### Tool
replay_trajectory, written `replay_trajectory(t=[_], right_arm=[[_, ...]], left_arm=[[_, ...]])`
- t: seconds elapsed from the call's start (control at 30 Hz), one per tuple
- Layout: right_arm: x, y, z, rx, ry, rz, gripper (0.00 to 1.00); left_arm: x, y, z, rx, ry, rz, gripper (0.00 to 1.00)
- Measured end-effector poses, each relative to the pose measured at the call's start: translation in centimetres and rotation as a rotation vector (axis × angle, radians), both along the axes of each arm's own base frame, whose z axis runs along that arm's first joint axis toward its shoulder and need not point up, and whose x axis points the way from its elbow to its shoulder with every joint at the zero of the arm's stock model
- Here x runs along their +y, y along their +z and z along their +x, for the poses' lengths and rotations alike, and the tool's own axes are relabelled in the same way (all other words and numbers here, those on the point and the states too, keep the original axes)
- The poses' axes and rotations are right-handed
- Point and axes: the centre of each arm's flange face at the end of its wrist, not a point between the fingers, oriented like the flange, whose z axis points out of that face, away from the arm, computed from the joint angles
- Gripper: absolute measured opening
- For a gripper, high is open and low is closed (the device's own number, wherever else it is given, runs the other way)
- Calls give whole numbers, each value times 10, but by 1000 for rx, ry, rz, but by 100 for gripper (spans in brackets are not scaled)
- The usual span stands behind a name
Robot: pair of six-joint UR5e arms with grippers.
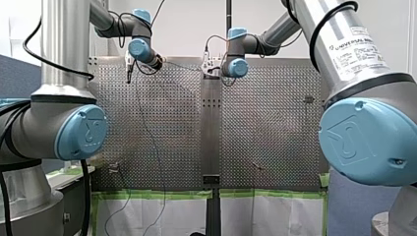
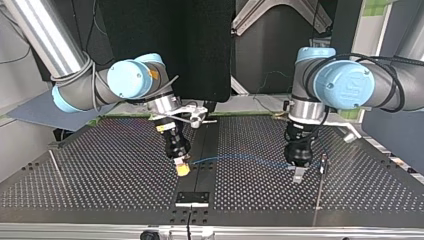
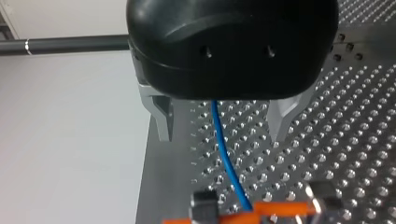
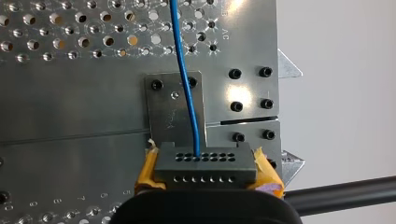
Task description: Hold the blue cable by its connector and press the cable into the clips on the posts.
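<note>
At the top view's left a thin post (image 2: 56,167) stands on the perforated metal table (image 2: 100,165); it is too thin to tell whether it carries a clip. Next comes my right arm, reaching down from the upper left. The right gripper (image 2: 183,170) hangs just above the table beside the smooth centre strip (image 2: 205,145). Its yellow pads (image 4: 147,171) are clamped on the black connector (image 4: 205,168). A small black plate (image 2: 192,197) is bolted across the strip near the table's edge.

The blue cable (image 4: 187,88) leaves the connector's row of holes and runs in a shallow arc above the table, across the strip to the left gripper (image 2: 298,172). That gripper's metal fingers (image 3: 161,116) stand wide apart. The cable passes between them without touching either. Just beside this gripper stands a second post (image 2: 319,195).

Behind the table hangs a dark panel (image 2: 200,50). In the front view a white wall (image 1: 192,24) rises behind the table, green tape (image 1: 152,194) lines the table's near edge, and a white sheet (image 1: 147,216) hangs below it.
</note>
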Motion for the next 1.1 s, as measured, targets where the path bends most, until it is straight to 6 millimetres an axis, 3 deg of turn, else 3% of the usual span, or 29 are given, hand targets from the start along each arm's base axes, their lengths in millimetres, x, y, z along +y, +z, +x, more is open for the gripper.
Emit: replay_trajectory(t=[0.6, 0.63, 0.67, 0.7, 0.77, 0.8, 0.83, 1.1], right_arm=[[1, 0, 1, 2, 1, -1, 0], [1, -1, 1, 2, 1, 0, 0], [1, -1, 1, 2, 1, 0, 0], [1, -1, 1, 3, 1, 0, 0], [1, -1, 1, 3, 1, 0, 0], [1, -1, 1, 3, 1, 1, 0], [1, -1, 1, 4, 1, 1, 0], [1, -1, 1, 5, 1, 1, 0]], left_arm=[[3, 2, 3, -21, 32, -24, 99], [3, 2, 3, -24, 34, -29, 85], [3, 2, 3, -25, 35, -32, 52], [3, 2, 3, -26, 36, -34, 52], [3, 2, 3, -29, 45, -33, 8], [3, 2, 3, -31, 50, -30, 8], [3, 3, 3, -32, 57, -24, 0], [-3, 4, 3, -51, 43, -3, 0]])
